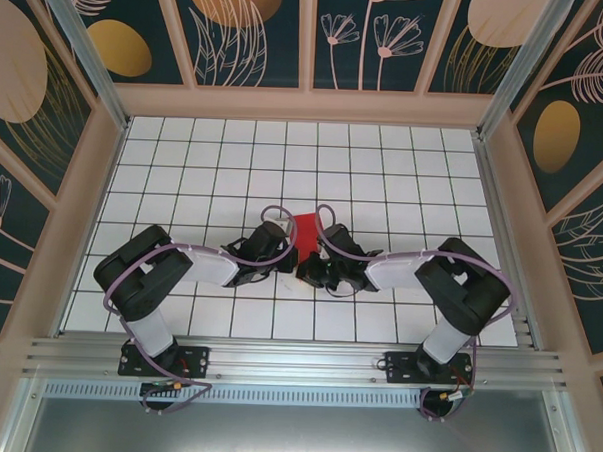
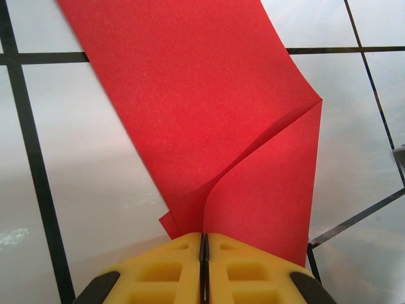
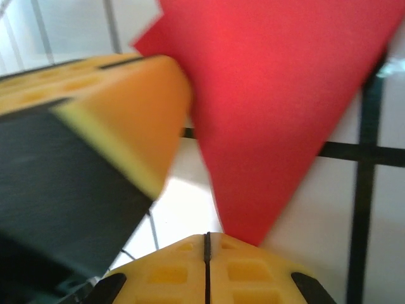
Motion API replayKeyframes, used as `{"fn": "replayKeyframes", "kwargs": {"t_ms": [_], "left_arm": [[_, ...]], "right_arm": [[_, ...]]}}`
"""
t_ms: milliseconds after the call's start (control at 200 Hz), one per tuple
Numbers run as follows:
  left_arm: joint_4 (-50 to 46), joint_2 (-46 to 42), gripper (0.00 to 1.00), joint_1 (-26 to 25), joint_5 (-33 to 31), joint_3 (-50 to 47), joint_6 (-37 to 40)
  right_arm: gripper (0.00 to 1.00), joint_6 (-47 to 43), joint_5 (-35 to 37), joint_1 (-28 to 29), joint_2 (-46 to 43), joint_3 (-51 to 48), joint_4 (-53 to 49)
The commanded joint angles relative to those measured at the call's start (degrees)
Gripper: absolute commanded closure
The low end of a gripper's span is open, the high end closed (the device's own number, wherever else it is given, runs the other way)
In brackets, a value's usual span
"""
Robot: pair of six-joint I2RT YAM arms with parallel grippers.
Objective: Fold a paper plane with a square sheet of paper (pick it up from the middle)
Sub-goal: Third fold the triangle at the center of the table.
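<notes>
The left gripper [image 2: 204, 239] is closed on the near edge of the square sheet of paper [image 2: 190, 114], pinching a raised curl of the red sheet. The sheet sits near the middle of the white tiled bench [image 1: 184, 161], between the two grippers. The right gripper [image 3: 207, 237] is closed, with a corner of the sheet touching its tips; I cannot tell whether it pinches that corner.

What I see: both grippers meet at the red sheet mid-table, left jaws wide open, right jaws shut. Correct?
No: the left gripper is shut too, pinching a raised fold of the red sheet, per the left wrist view. The rest holds: both meet at the sheet mid-table, and the right gripper is shut.
</notes>
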Motion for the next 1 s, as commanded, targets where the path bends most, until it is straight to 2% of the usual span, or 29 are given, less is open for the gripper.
{"fn": "replayKeyframes", "kwargs": {"t_ms": [0,140,280,475,731,996], "left_arm": [[-1.9,1.5,0.88,0.1,-0.1,0.4,0.5],[-2.2,1.3,0.88,0.1,-0.1,0.4,0.7],[-2.2,1.3,0.88,0.1,-0.1,0.1,0.6],[-2.1,1.2,0.88,0.2,-0.1,0.1,0.4],[-2.3,1.6,0.88,0.2,-0.1,0.3,0.4],[-2.4,1.8,0.88,0.1,0.1,0.4,0.4]], "right_arm": [[0.91,0.1,0.2,0.4,2.7,-0.3,-0.2],[0.91,0.0,0.2,0.4,2.9,0.2,-1.2],[0.91,-2.0,1.8,-0.3,-2.9,1.5,-3.8],[0.89,-4.9,-0.8,-6.5,-8.3,0.4,-2.7],[0.89,-5.8,-5.7,-8.0,-3.2,2.9,-0.4],[0.9,-7.2,-2.6,-7.9,4.4,4.1,-3.8]]}}
